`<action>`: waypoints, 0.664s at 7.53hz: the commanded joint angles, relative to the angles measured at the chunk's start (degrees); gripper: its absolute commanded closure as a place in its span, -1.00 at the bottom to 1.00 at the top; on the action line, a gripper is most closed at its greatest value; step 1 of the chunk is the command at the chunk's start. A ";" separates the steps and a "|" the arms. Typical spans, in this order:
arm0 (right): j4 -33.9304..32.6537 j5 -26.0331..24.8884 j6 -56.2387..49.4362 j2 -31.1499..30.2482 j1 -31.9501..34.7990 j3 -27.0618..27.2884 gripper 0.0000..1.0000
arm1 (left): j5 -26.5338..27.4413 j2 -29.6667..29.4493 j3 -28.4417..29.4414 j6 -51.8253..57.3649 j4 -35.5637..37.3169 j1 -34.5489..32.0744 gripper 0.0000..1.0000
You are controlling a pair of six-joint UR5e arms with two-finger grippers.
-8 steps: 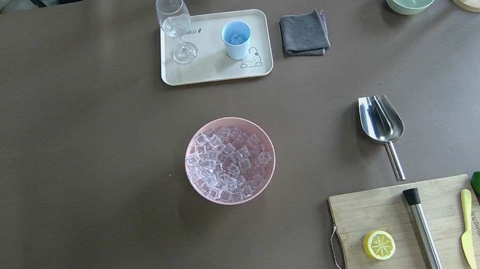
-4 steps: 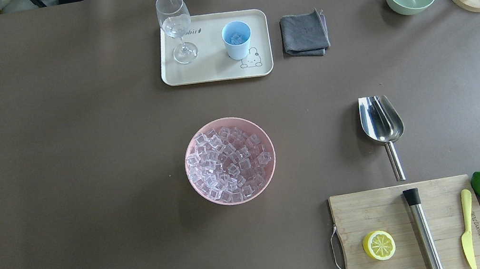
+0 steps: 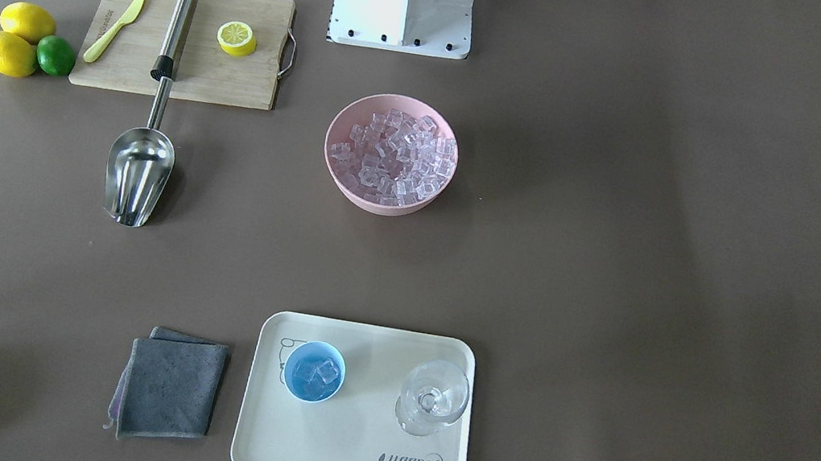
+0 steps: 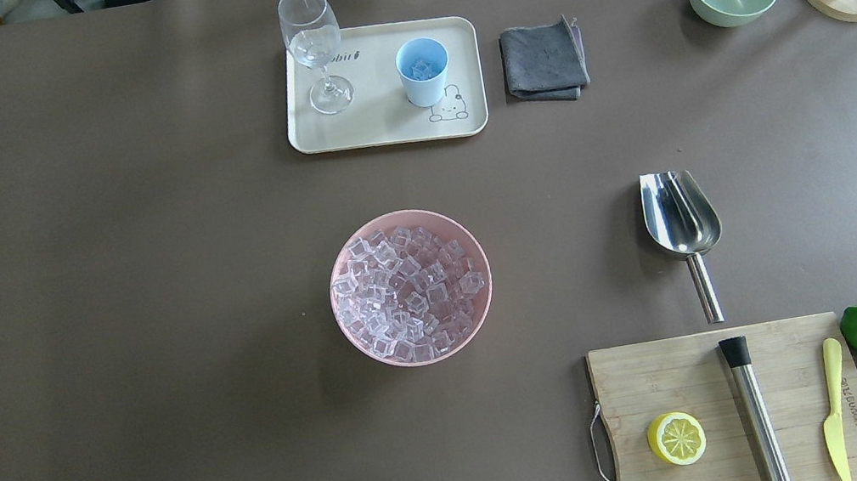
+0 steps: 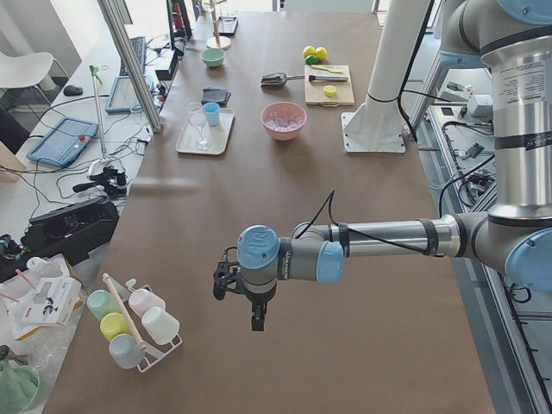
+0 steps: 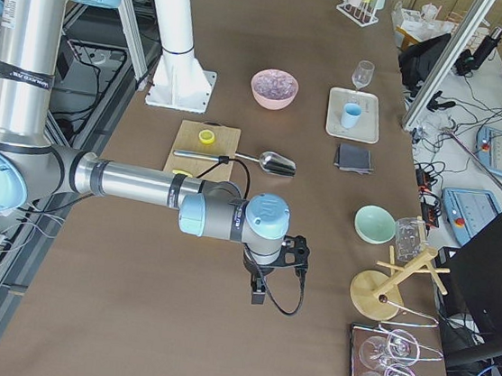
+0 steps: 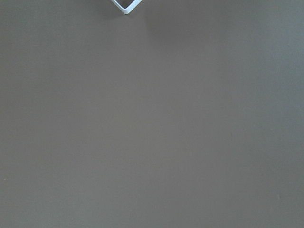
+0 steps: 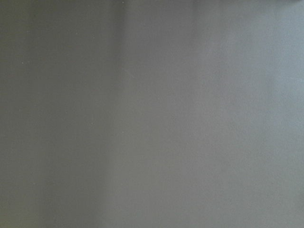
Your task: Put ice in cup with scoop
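The scoop (image 4: 680, 213) lies near the cutting board (image 4: 673, 374); ice (image 3: 318, 372) sits in the cup (image 4: 423, 89). I cannot tell whether the left gripper (image 5: 256, 321) or the right gripper (image 6: 259, 291) is clenched.

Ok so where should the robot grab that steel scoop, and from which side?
Probably the thin rod handle of the scoop, from straight above, jaws across it. The trough lies open upward, likely too wide and rounded to pinch; the handle lies straight, pointing at the cutting board.
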 commanded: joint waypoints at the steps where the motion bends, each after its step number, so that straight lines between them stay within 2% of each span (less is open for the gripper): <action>1: 0.09 -0.36 0.20 -0.17 0.06 0.10 -0.99 | -0.37 0.02 -0.48 0.22 0.66 -0.01 -0.97; 5: -0.09 -0.53 0.11 -0.17 0.06 -0.43 -0.99 | -0.37 0.02 -0.57 0.31 0.57 -0.09 -0.97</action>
